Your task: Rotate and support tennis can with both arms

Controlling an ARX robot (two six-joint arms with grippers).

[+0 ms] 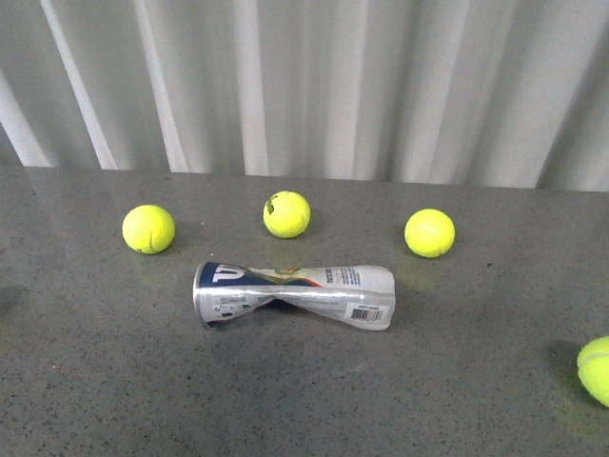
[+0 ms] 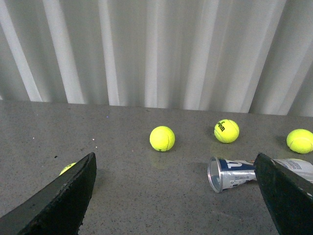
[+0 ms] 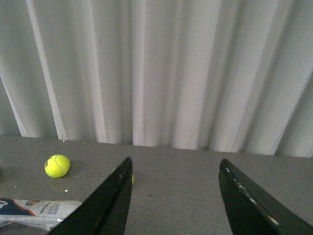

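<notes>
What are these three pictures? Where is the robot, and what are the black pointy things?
A robot with two arms took them. One camera sits on its body and looks forward; no arm shows there. The other two sit on its wrists. The black pointy things are the fingers of the left gripper, and those of the right gripper. Both are open and hold nothing. On the grey table lies a crumpled tennis can on its side, with five tennis balls around it. Behind hangs a white curtain.
</notes>
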